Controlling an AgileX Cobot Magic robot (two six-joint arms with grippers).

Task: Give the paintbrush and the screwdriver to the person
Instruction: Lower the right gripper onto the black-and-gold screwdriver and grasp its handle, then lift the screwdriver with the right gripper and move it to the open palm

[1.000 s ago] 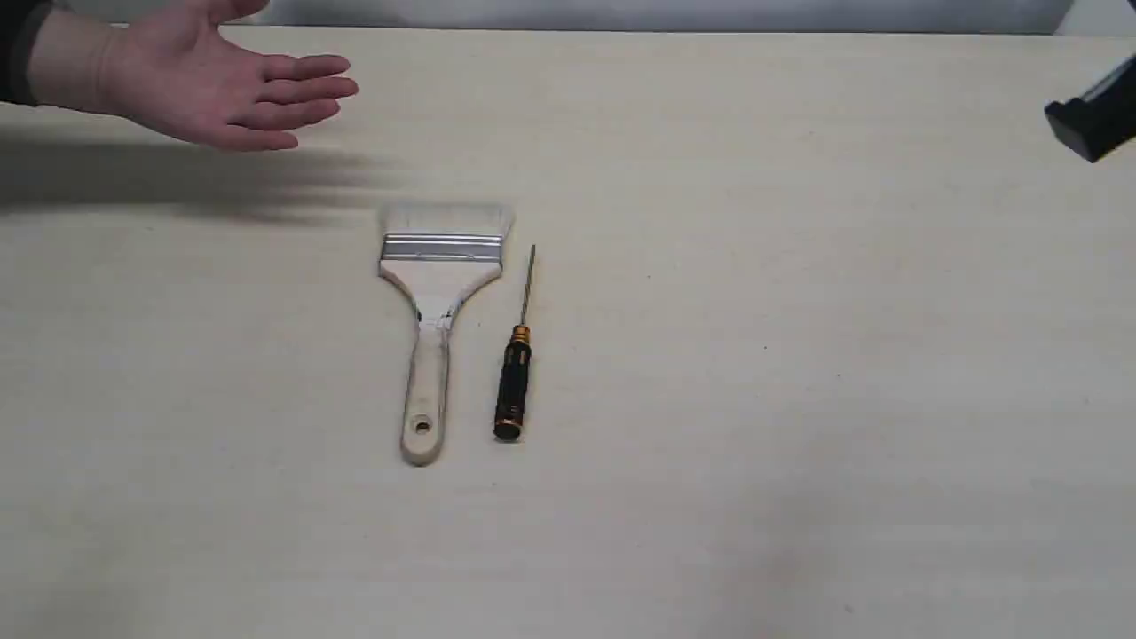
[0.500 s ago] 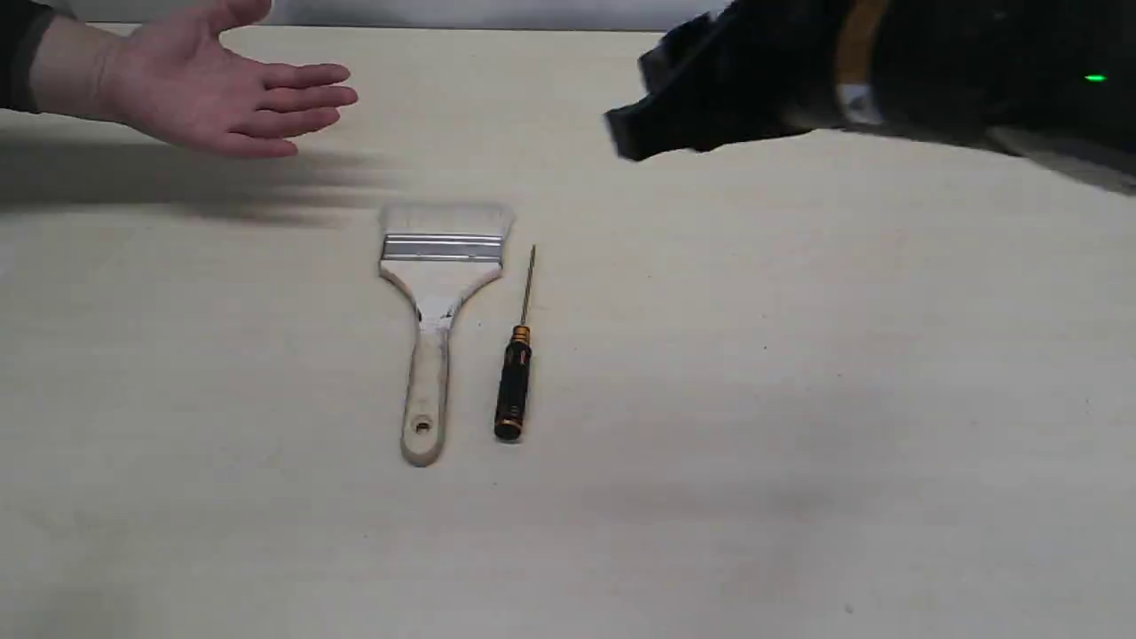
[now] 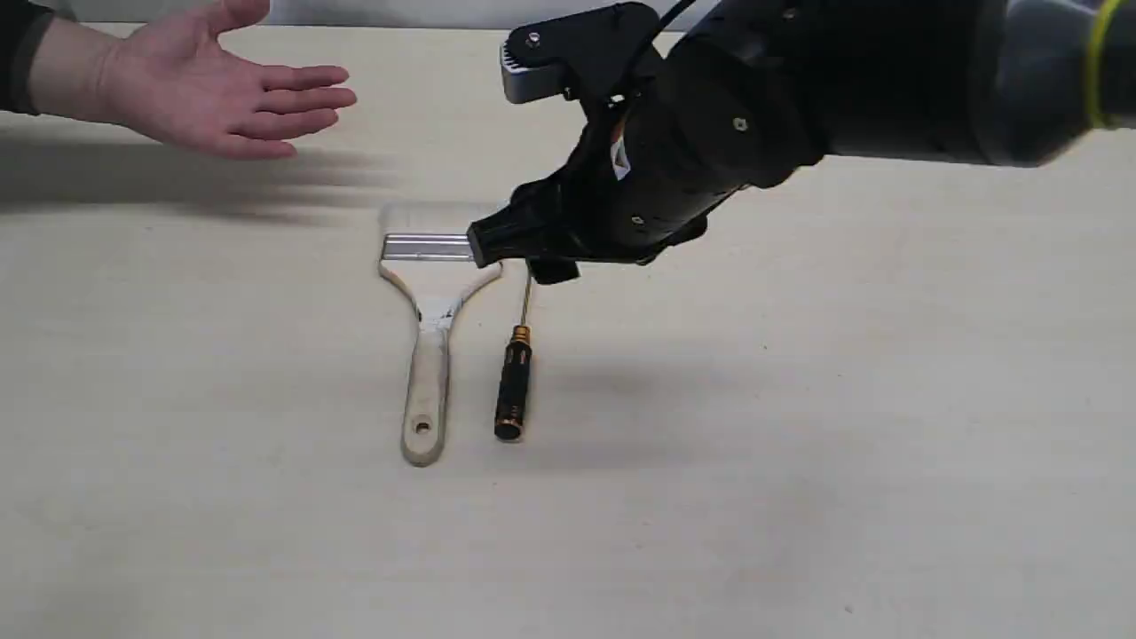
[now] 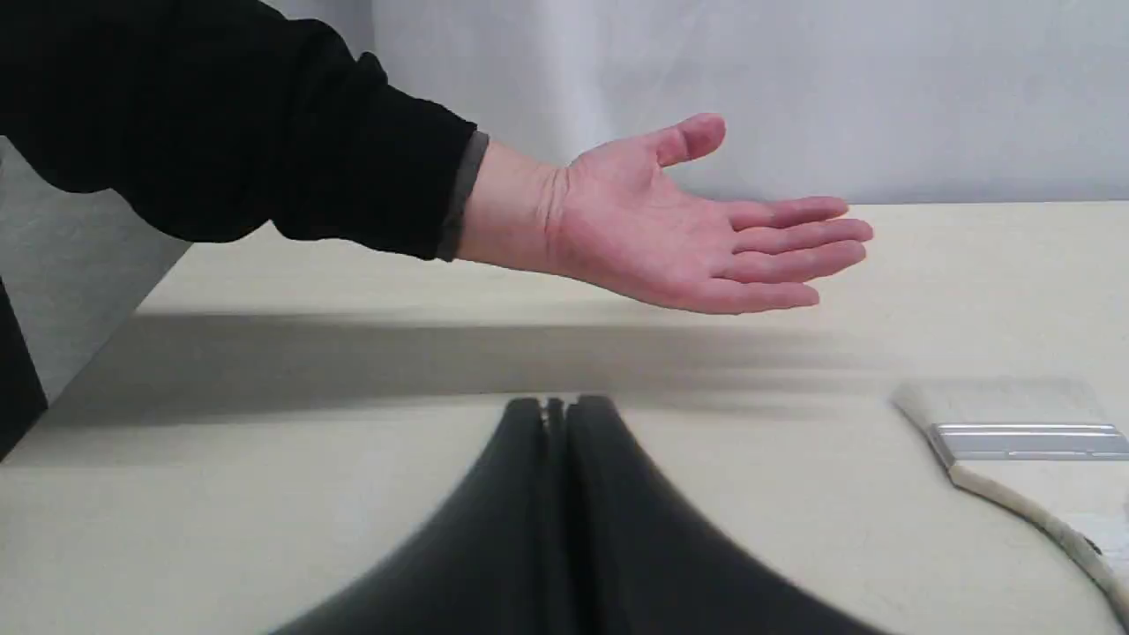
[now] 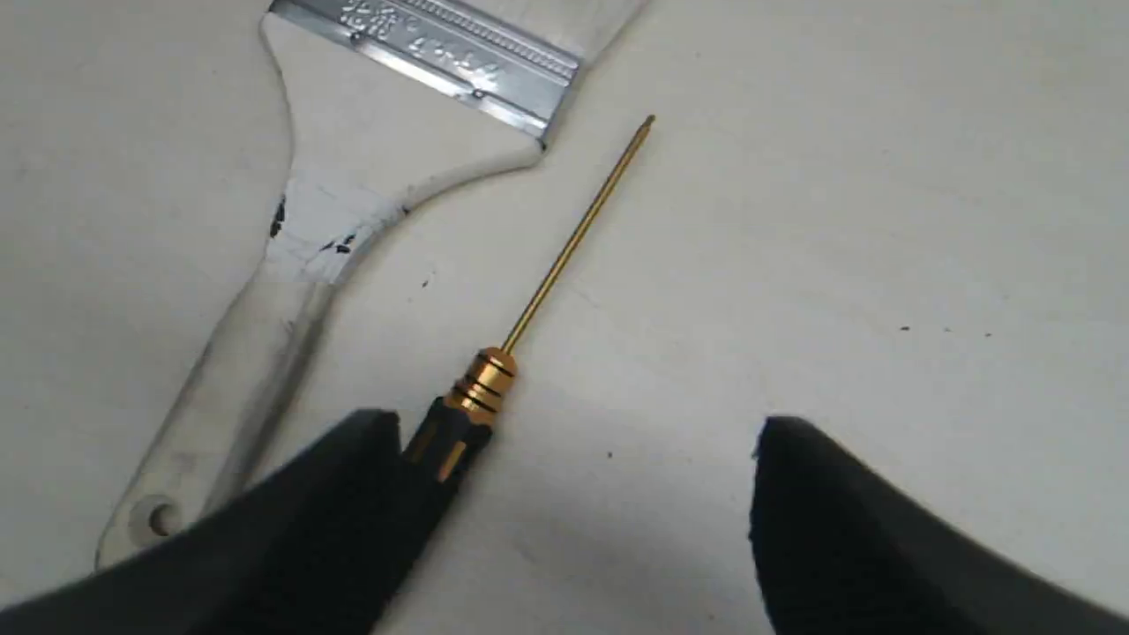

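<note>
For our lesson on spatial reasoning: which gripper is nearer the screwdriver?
Right. The right gripper hovers open above the screwdriver; the left gripper, shut, sits on the paintbrush's far side, screwdriver outside its view.

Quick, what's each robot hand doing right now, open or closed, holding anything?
Left hand: closed, empty.
Right hand: open, empty, above the screwdriver.
Person's hand: open palm, empty.

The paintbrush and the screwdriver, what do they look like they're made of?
The paintbrush: pale bare-looking wooden handle, scuffed and smeared white; bright stamped metal band; pale bristles, fibre unclear. The screwdriver: matte black handle, plastic or coated metal, with glossy gold metallic rings and a thin golden metal shaft.
</note>
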